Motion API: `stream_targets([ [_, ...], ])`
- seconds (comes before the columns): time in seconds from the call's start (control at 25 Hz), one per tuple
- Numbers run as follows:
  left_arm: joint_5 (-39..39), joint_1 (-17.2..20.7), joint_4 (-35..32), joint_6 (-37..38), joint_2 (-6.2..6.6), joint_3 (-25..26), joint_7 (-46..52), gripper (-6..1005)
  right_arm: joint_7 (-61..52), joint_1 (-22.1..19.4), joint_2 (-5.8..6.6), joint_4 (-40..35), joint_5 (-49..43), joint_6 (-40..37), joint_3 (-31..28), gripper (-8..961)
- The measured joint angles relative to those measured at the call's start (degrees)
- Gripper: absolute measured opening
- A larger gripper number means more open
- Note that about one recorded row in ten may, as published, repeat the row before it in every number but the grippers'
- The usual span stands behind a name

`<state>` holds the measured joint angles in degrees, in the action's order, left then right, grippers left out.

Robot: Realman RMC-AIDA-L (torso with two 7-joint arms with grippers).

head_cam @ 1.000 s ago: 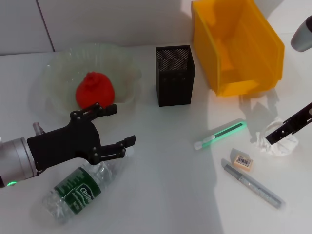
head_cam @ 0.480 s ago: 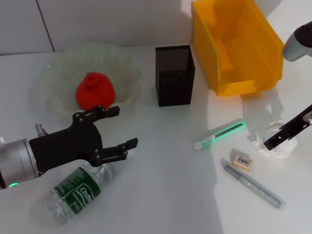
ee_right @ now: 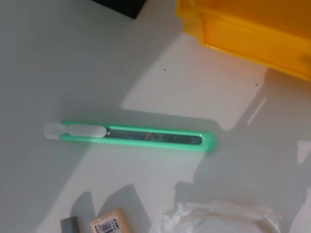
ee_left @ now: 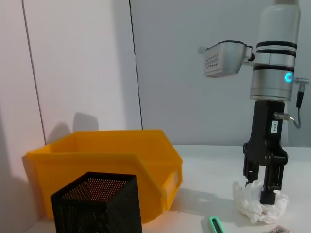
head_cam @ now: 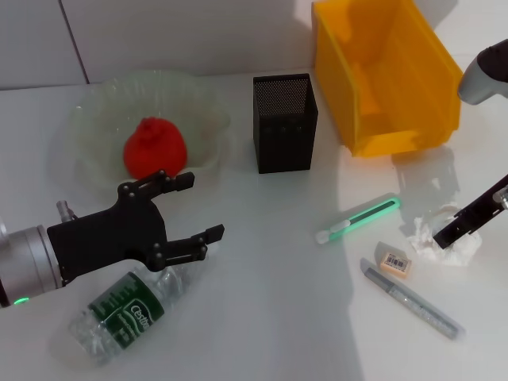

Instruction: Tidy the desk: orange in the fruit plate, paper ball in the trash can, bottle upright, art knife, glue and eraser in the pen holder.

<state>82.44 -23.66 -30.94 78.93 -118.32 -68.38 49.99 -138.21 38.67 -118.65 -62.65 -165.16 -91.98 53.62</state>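
The orange (head_cam: 155,148) lies in the fruit plate (head_cam: 86,111) at the back left. The bottle (head_cam: 123,309) lies on its side at the front left. My left gripper (head_cam: 205,206) is open and empty just above it. The paper ball (head_cam: 452,242) lies on the table at the right, and my right gripper (head_cam: 446,235) is down on it, which the left wrist view (ee_left: 265,194) also shows. The green art knife (head_cam: 359,220), the eraser (head_cam: 394,263) and a grey glue stick (head_cam: 413,299) lie left of the ball. The pen holder (head_cam: 284,123) stands upright at the back middle.
The trash can (head_cam: 385,71) stands at the back right, behind the paper ball. The right wrist view shows the art knife (ee_right: 131,136), the trash can's front wall (ee_right: 252,24), the eraser (ee_right: 109,224) and the paper ball (ee_right: 218,218).
My right gripper has come down and a little to the right onto the paper ball. My left gripper has barely moved. Only the paper ball on the table has shifted, slightly to the front.
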Motion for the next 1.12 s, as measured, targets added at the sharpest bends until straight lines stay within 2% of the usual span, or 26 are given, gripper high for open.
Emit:
stream_targets([
  [0.24,0.0,-0.12,0.0,0.02,0.03,-0.08,-0.42,862,0.07,-0.48,0.05,-2.01,0.33,-0.93,-0.63,564],
  [0.44,0.0,-0.09,-0.13,0.11,0.03,-0.09,-0.43,861,-0.16,-0.81,0.12,-5.25,0.5,-2.3,-1.38,506],
  [0.64,0.0,-0.17,-0.2,0.07,0.03,-0.09,-0.43,861,-0.16,-0.29,0.19,-9.7,3.05,-3.02,-4.91,461],
  [0.76,0.0,-0.39,-0.13,0.04,0.03,-0.09,-0.45,860,-0.1,0.08,1.55,-12.67,8.51,-2.72,-6.41,452],
  [0.8,0.0,-0.84,0.0,0.03,0.02,-0.09,-0.66,860,-0.13,0.54,2.65,-13.5,11.11,-1.2,-6.76,452],
  [0.96,0.0,-1.36,-0.02,0.04,-0.04,-0.09,-0.9,859,-0.02,1.69,3.44,-13.53,12.6,2.7,-6.86,450],
  [1.0,0.0,-1.41,-0.05,0.11,-0.06,-0.09,-0.91,859,0.15,2.8,3.5,-12.69,11.36,6.09,-6.56,449],
  [1.12,-0.02,-1.45,-0.18,0.35,-0.07,-0.05,-0.92,858,0.39,3.89,3.53,-11.34,10.37,8.86,-6.49,445],
])
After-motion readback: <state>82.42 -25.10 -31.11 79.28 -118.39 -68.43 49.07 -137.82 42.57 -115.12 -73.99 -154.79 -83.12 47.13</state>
